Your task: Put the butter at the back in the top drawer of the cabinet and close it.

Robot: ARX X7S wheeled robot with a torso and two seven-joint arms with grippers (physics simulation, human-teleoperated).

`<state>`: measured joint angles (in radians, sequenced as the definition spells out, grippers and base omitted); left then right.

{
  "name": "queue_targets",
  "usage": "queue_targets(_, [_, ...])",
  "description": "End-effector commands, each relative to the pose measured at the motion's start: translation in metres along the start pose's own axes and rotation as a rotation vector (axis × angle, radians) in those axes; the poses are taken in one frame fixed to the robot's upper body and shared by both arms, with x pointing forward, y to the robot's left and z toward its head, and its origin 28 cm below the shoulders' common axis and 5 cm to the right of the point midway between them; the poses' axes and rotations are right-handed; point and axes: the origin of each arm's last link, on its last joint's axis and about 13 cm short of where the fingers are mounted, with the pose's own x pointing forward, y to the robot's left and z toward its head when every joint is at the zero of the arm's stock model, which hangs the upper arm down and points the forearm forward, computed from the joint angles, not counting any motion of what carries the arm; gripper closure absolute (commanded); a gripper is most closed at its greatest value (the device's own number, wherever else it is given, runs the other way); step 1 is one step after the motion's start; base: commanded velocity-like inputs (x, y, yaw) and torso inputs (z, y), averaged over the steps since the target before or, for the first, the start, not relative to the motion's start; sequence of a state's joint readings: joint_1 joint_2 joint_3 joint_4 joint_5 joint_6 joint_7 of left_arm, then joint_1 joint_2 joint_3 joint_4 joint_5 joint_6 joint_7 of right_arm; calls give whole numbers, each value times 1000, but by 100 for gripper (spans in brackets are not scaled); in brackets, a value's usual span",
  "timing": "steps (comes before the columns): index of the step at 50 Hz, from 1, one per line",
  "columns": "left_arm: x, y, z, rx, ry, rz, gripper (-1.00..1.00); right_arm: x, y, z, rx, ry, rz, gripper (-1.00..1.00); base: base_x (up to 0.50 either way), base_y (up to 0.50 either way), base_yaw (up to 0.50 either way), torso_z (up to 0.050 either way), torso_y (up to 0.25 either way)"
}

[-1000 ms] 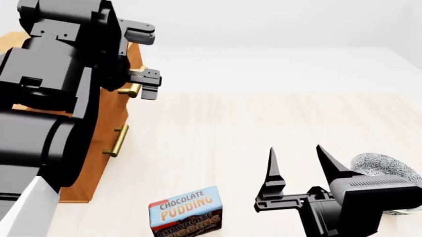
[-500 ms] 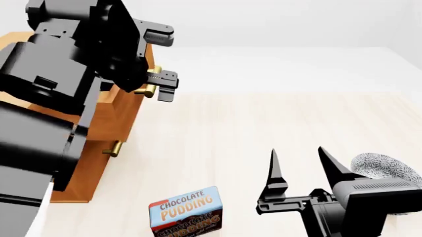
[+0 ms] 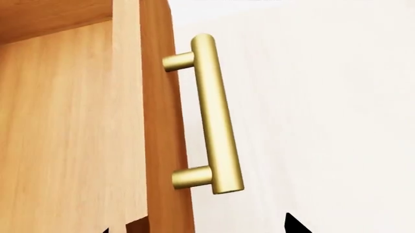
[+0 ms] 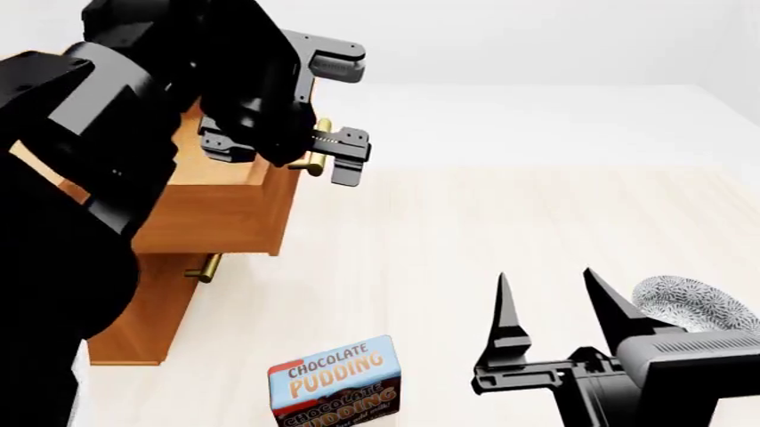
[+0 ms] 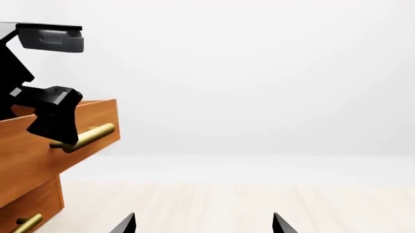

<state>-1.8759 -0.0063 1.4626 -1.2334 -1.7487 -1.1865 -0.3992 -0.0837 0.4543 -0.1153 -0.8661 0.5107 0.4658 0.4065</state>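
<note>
Left end effector (image 4: pixel 338 111) straddles the pulled-out top drawer (image 4: pixel 226 209) handle (image 4: pixel 316 147), grip unclear; right end effector (image 4: pixel 556 311) gapes at 5 o'clock

Orange-brown wooden cabinet (image 4: pixel 137 325): smooth wood, faint grain, matt-satin. Light-brown wood top drawer (image 4: pixel 226 209): same smooth finish; in the left wrist view its paler side panel (image 3: pixel 71 126) shows fine straight grain, matt. Brass cylindrical bar handle (image 3: pixel 215 114): smooth metal, satin sheen, soft highlight along its length; a like brass handle (image 4: pixel 205 267) on the drawer below. Pale plank floor (image 4: pixel 475 231): light wood look, matt, faint board lines. Blue-and-brown chocolate pudding box (image 4: pixel 335 382): printed carton, smooth, slightly glossy. Left gripper (image 4: pixel 338 111) and right gripper (image 4: pixel 553 307): black hard plastic or metal, matt, sharp-edged, grey pads on the left one. Grey-white patterned bowl (image 4: pixel 695 302): speckled surface; material unclear.
</note>
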Motion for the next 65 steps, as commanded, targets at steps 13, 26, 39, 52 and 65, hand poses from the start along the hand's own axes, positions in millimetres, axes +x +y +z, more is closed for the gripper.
queue_targets(13, [-9,-36,-2,4,-1,-128,-100,-6,-4,0,6,-3,-6,-100,0,0,0,0,0])
queue_targets(26, [-14,-42,0,-27,-4,-199,-100,-7,-5,0,8,-5,-9,-100,0,0,0,0,0])
queue_targets(39, [-22,-50,2,-44,-6,-268,-100,-8,-5,0,7,-5,-12,-100,0,0,0,0,0])
queue_targets(52, [-26,-53,2,-52,-10,-292,-100,-9,-6,0,4,-4,-12,-100,0,0,0,0,1])
queue_targets(65, [-37,-48,21,-53,-488,-72,-100,-10,-4,2,1,-8,-3,-100,0,0,0,0,1])
